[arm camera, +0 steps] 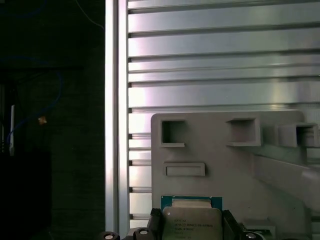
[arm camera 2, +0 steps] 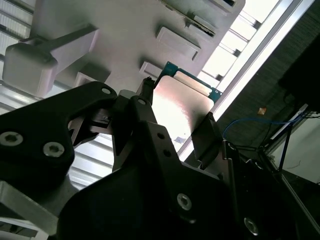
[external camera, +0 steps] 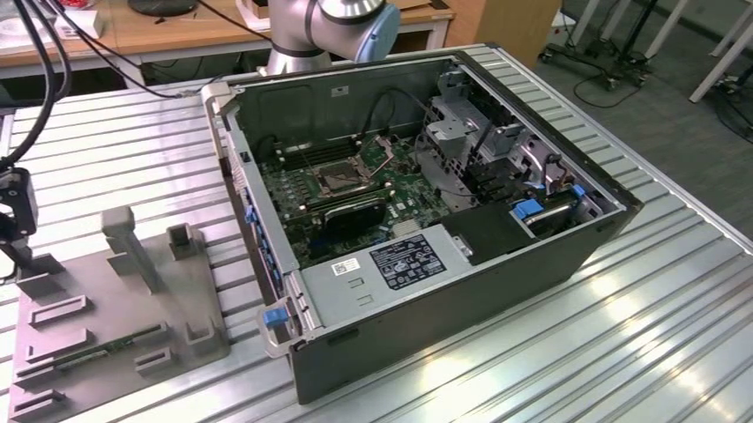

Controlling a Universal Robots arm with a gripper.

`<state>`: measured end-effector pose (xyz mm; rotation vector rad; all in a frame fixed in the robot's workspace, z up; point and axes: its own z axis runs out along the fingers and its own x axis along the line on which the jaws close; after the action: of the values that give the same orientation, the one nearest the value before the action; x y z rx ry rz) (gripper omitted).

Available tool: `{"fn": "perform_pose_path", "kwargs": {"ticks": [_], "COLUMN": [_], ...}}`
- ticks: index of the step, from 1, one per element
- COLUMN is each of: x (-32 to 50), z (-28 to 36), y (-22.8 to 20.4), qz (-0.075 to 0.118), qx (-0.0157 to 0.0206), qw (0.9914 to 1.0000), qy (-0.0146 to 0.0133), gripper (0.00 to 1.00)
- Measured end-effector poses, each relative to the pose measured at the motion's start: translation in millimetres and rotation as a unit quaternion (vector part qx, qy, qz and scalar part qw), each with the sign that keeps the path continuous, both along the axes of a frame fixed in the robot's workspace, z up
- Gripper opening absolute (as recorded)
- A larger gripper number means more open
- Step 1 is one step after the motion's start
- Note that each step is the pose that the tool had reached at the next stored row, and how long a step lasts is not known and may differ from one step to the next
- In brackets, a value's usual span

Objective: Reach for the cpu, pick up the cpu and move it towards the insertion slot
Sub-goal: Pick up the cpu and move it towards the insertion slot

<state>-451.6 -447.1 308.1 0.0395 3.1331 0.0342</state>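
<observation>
The chip [arm camera 2: 184, 110] is a small flat square with a silvery metal top and a green rim. It sits level between the two dark fingers [arm camera 2: 202, 140] of the hand [arm camera 2: 178, 100], which press on its opposite edges. The socket [external camera: 334, 179] is square and metal-framed with a dark centre. It lies flat on green circuit board, well apart from the hand.

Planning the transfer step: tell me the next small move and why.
Probably a short straight lift. The gripper looks closed on the cpu, with the gray tray close behind it in both wrist views; the insertion slot sits inside the computer case, near the exterior view's centre.
</observation>
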Motion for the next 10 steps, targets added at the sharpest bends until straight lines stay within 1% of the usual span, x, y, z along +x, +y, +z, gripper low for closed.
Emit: {"fn": "perform_pose_path", "kwargs": {"ticks": [10], "x": [0.0], "z": [11.3], "y": [0.0], "qz": [0.0], "qx": [0.0], "qw": [1.0], "qy": [0.0], "gripper": [0.55]}}
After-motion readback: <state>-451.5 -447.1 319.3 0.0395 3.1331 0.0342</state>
